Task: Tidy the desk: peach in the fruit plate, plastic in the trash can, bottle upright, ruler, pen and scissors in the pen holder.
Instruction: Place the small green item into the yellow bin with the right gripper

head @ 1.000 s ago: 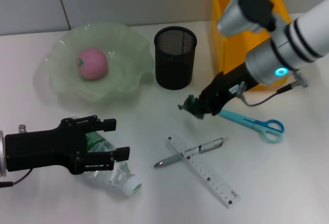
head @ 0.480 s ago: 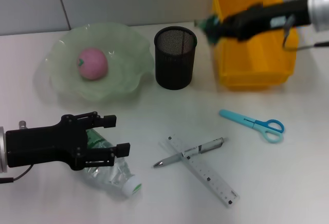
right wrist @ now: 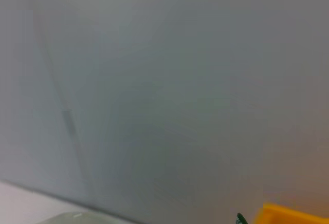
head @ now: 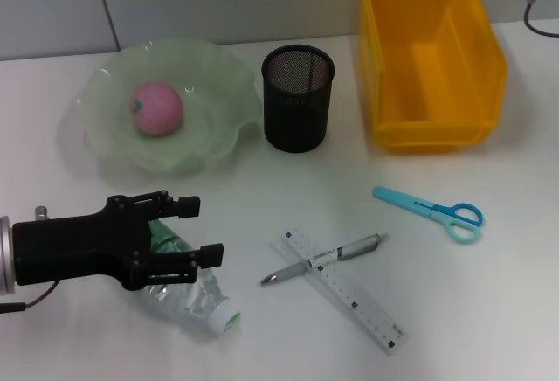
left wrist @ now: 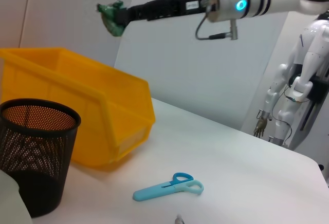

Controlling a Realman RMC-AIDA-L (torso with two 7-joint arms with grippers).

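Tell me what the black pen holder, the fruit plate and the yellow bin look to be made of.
Pen holder: likely metal wire mesh, matte black; the see-through grid wall shows it.
Fruit plate: probably glass or clear plastic, pale green and translucent, with a wavy, glossy rim.
Yellow bin: looks like moulded plastic, opaque, smooth, with a slight sheen and thick rolled edges.

A robotics lab: humanoid robot (left wrist: 300,80) by white table (left wrist: 241,162).
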